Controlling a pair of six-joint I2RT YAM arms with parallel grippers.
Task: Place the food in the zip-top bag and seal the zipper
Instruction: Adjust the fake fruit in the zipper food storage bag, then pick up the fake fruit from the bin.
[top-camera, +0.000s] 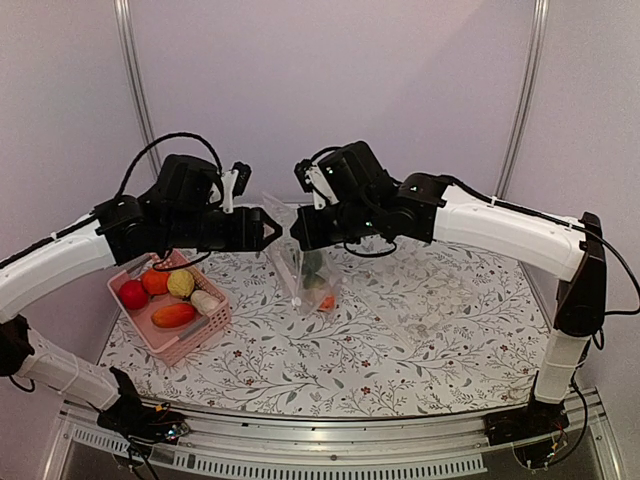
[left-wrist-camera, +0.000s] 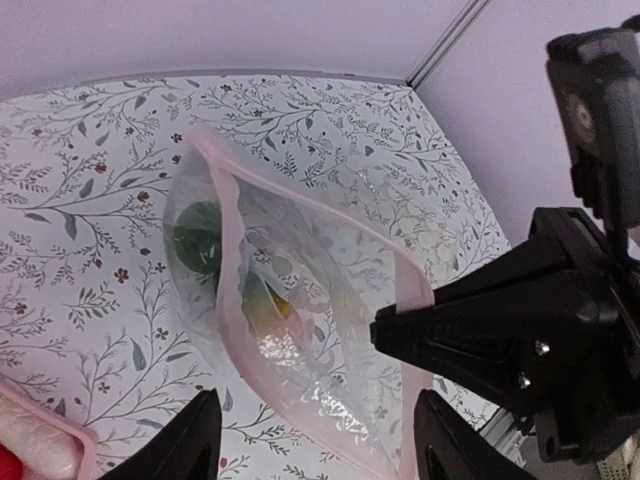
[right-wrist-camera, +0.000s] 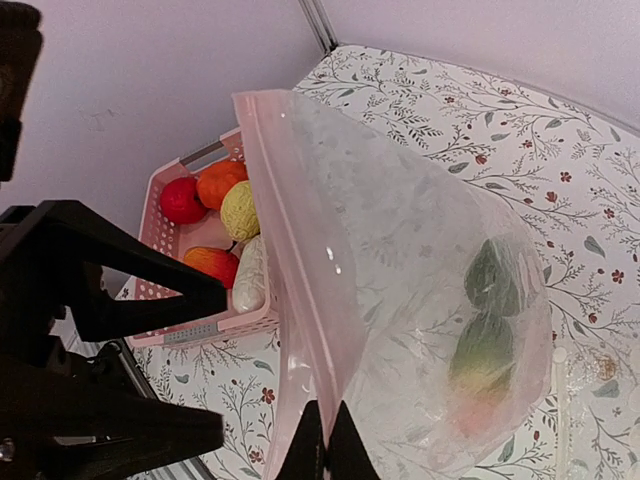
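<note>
Right pincer (right-wrist-camera: 322, 445): my two fingers are pressed together on the zipper (right-wrist-camera: 300, 260), pinching its pink rim from the right.
Left pincer (left-wrist-camera: 317, 405): my fingers stand spread wide with the bag's rim lying between them; whether either pad touches it I cannot tell.
Zip-top bag (top-camera: 312, 275): held up between my two pincers over the flowered table (top-camera: 430, 320), mouth open.
Food (right-wrist-camera: 488, 278): green pieces and an orange one sit low in the bag; red, orange, yellow, reddish-orange and white pieces lie in the pink basket (top-camera: 200, 338), which stands on the table at my left, apart from the bag.
</note>
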